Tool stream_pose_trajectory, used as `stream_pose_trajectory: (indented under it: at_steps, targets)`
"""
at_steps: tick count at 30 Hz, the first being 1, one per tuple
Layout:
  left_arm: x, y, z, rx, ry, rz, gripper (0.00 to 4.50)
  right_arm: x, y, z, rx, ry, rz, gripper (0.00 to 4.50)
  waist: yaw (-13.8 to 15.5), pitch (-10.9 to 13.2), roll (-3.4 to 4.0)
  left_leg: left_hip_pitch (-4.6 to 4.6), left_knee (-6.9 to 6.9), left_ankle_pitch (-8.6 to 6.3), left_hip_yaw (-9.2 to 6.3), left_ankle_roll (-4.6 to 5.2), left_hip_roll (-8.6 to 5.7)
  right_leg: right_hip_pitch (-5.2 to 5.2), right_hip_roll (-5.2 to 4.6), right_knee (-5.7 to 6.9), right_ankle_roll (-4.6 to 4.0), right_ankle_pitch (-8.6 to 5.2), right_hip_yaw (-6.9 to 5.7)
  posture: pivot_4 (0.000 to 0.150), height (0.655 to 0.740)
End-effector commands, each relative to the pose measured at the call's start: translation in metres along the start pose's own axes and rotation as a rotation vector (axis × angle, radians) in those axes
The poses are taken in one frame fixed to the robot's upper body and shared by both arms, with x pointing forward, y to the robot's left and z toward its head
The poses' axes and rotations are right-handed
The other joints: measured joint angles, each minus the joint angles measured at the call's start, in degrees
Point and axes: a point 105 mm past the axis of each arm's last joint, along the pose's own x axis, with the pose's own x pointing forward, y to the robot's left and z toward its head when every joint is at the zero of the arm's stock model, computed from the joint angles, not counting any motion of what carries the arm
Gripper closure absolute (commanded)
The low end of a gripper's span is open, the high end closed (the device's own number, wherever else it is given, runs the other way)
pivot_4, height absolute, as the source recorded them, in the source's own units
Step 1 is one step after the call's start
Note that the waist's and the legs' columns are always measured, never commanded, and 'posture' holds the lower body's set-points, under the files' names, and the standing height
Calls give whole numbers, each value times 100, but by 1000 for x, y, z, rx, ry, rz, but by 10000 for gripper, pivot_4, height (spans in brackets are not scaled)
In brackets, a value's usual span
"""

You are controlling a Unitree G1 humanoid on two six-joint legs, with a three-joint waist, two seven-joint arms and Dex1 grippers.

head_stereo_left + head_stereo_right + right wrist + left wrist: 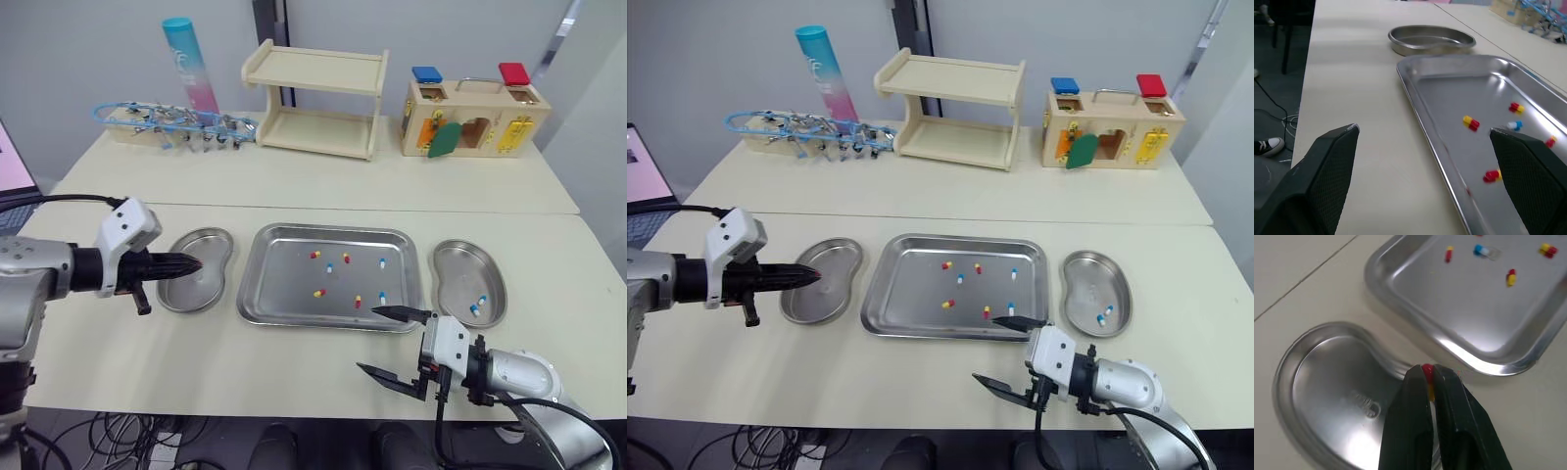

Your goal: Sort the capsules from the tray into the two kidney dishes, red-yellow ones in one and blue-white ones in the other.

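A steel tray in the middle of the table holds several loose capsules, some red-yellow and some blue-white. My left gripper hovers over the empty left kidney dish, shut on a red-yellow capsule at its fingertips. The right kidney dish holds two blue-white capsules. My right gripper stands open and empty just off the tray's front right corner, near the table's front edge.
Along the back of the table stand a rack of blue-handled tools, a pink-blue tube, a wooden shelf and a wooden latch box. A laptop sits at the far left.
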Motion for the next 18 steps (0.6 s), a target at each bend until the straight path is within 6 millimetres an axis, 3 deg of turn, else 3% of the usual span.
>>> stream_pose_trajectory:
  at_steps: [1, 9, 12, 18]
  targets:
    - [-7, 14, 2, -9, -28, 163, 44740, 8, 1, 10, 8, -51, 41, 0, 3, 0, 0, 0, 0, 0, 0, 0, 0, -1, 0, 1, 0, 0, 0, 1500, 7400]
    - [5, 17, -2, -142, -68, 230, 44740, 12, -5, 12, 8, -62, 48, 0, -33, 0, 0, 0, -1, 0, 0, 0, 0, -4, 1, 3, -1, 0, 1, 1500, 7400]
    - [6, 19, -8, -155, -47, 254, 37039, 11, -5, 11, 16, -57, 42, 0, -34, 0, 0, 0, -2, 0, 1, 0, 1, -6, 1, 4, -1, 1, 2, 1500, 7400]
    - [4, 20, -1, -123, -75, 267, 17775, 10, -4, 10, 18, -50, 33, 0, -34, 0, 0, 0, -2, 0, 1, 0, 1, -6, 1, 4, -1, 0, 2, 1500, 7400]
